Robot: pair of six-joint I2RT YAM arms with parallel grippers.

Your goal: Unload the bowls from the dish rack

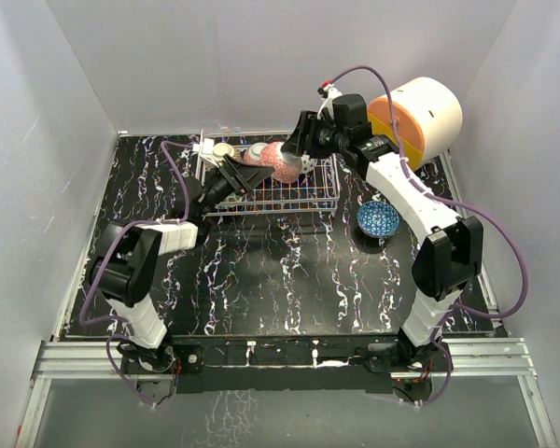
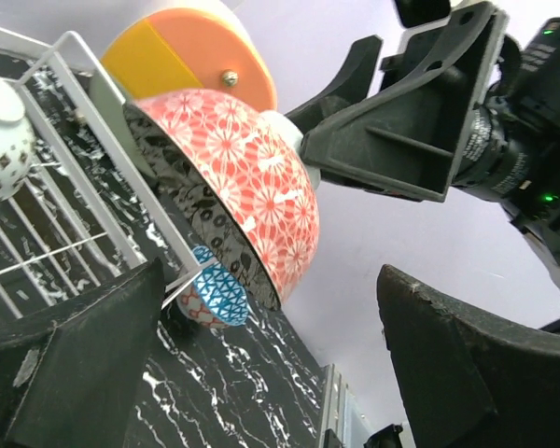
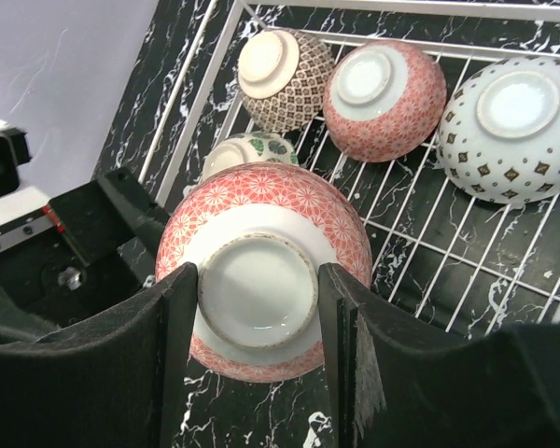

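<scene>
Above the dish rack (image 1: 303, 191), my right end effector (image 3: 259, 308) grips the pink-red bowl (image 3: 261, 201) by its foot ring; the left end effector (image 1: 235, 173) gapes open at its 9 o'clock

**Inspector:** Any text, label, brand or number legible?

**Assistant:** None, in any of the three views.

**Inspector:** The crockery?

**Assistant:** The red bowl (image 3: 259, 280) carries a printed flower pattern only. The other bowls (image 3: 513, 117) show coloured patterns, no characters. Their foot rings are plain.

**Inspector:** The cylinder?

**Assistant:** The cylinder (image 1: 427, 112) has a white side and an orange-yellow face, with nothing readable on either.

**Inspector:** The machine housings?

**Assistant:** No readable marking shows on the left arm (image 1: 140, 252) or the right arm (image 1: 406, 191).
</scene>
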